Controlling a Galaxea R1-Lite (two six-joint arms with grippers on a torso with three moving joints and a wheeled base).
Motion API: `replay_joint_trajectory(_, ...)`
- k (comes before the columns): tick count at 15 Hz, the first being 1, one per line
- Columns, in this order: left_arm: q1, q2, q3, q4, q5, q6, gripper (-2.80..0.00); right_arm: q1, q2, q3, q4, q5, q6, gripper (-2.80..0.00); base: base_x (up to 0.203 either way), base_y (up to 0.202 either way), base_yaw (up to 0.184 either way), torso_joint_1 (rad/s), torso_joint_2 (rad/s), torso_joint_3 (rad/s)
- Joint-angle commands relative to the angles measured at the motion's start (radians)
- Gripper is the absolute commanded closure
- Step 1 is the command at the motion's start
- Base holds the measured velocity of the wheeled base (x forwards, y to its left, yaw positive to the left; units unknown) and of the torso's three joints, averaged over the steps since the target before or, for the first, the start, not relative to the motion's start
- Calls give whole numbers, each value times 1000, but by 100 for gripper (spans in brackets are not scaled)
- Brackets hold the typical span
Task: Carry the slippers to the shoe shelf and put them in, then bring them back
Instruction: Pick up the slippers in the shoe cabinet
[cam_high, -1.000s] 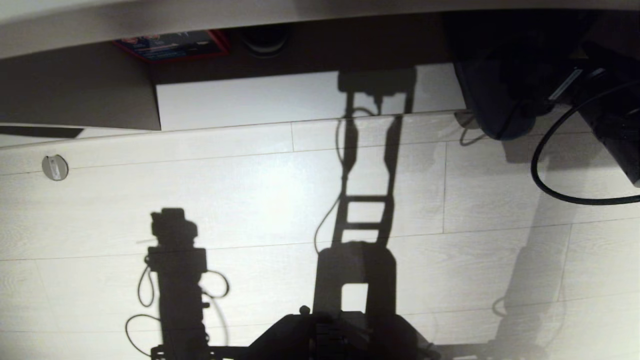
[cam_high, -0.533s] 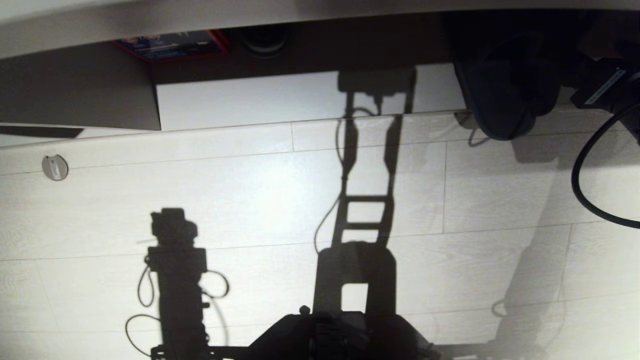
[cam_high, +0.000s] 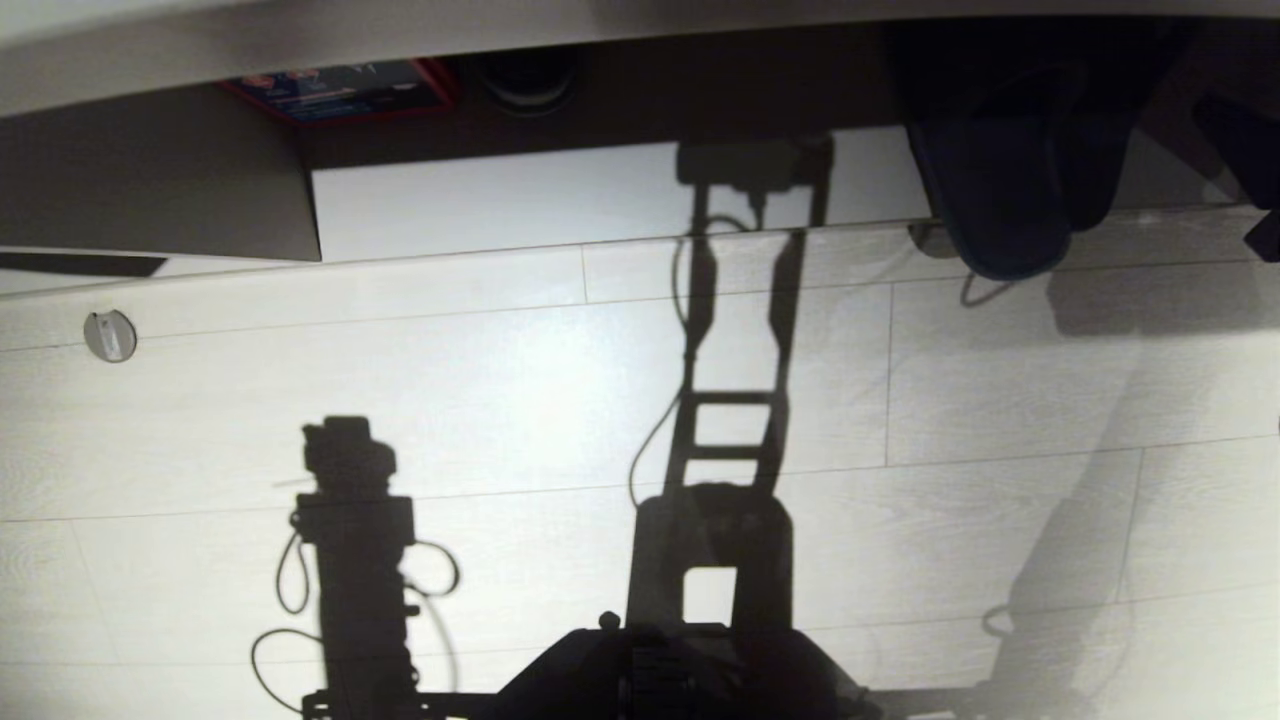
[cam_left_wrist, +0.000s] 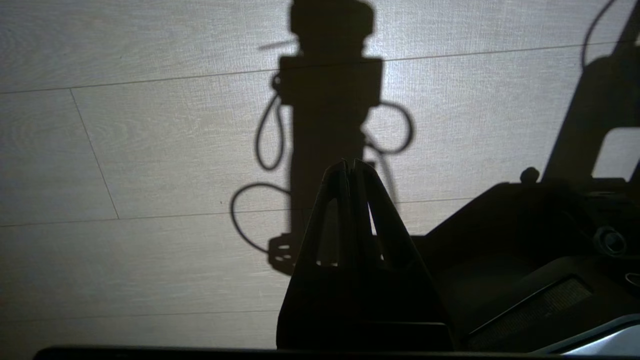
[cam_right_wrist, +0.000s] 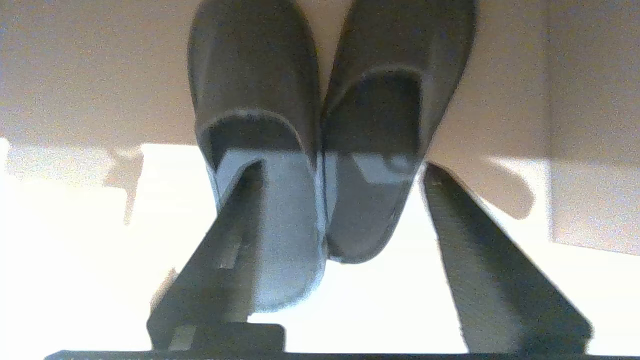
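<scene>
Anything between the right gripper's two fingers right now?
No. In the right wrist view the slippers lie side by side, heels toward the open right gripper, beyond its fingertips; nothing between the fingers.

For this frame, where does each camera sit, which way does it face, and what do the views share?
Head view: high, facing down at the pale plank floor; the robot's dark base shows.
Left wrist view: behind the shut left gripper, over bare floor beside the base.
Right wrist view: behind the open right gripper, facing the dark navy soft slippers, heels outward, toes in the pale wood-grain shoe shelf.
Shared: head and right wrist views show the slippers.
</scene>
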Motion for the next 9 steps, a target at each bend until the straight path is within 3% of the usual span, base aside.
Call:
replay_joint_trajectory(1,0,1,0,0,0,0,0,2,-96,51,30,-5,-12,0,0,0,0,0,0,0)
replay_joint_trajectory(9,0,0,0,0,0,0,0,1,-298,229,188,-22,-18,0,0,0,0,0,0,0)
